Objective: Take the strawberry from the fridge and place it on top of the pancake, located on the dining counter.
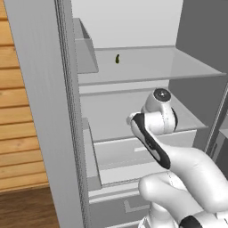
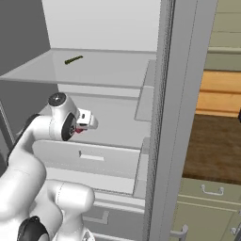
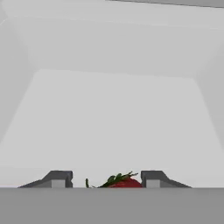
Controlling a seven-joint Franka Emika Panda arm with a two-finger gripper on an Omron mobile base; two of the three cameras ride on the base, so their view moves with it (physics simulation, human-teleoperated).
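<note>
Inside the fridge [image 1: 133, 26], the fingers [image 3: 59, 178] are sitting on either side of the strawberry [image 3: 124, 182]. Whether they are pinching it, I cannot tell.

My dark grey finger tips [image 3: 59, 179] flank the bright red strawberry [image 3: 126, 182] with its green leafy cap. Around it the fridge [image 1: 40, 111] is light grey outside, white on its shelves. On the shelf above the strawberry lies a dark green item [image 1: 117, 59]. Beside the fridge, wood panelling [image 1: 18, 133] runs in light tan planks.
</note>
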